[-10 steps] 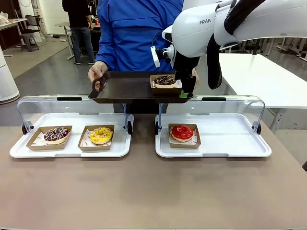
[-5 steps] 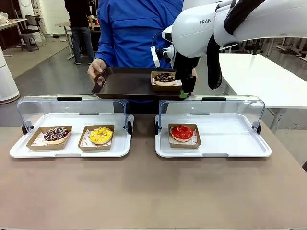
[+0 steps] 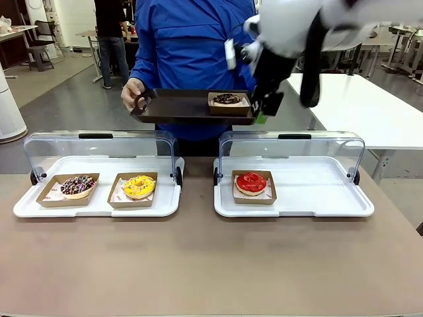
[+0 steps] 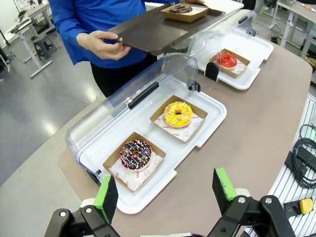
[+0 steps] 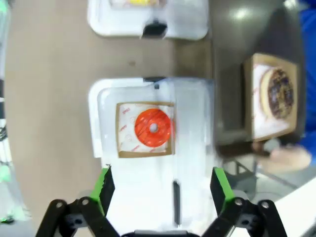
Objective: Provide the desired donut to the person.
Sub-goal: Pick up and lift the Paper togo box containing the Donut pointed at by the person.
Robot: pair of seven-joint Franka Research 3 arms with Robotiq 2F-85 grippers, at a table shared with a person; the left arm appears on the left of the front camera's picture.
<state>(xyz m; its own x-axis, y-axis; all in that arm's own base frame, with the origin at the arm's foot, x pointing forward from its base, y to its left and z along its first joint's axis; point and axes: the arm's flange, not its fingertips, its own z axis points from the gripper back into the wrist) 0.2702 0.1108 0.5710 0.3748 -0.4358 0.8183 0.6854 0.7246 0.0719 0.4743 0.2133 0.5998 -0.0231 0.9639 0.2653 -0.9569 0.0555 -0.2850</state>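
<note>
The right gripper (image 3: 266, 111) hangs with its jaws apart and empty, at 3 o'clock of the chocolate donut (image 3: 227, 99). That donut sits in its box on the dark tray (image 3: 173, 105) held by the person (image 3: 185, 46). The left gripper (image 4: 165, 195), also spread and empty, hovers above the table (image 4: 256, 143), with the yellow donut (image 4: 178, 113) at 12 o'clock.

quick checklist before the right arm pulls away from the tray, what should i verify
1. chocolate donut in its box rests on the dark tray: ok
2. person's hand grips the tray's end: ok
3. right gripper open, holding nothing: ok
4. right gripper apart from the tray's other end: cannot tell, they overlap in the front view
5. left gripper open, holding nothing: ok
</note>
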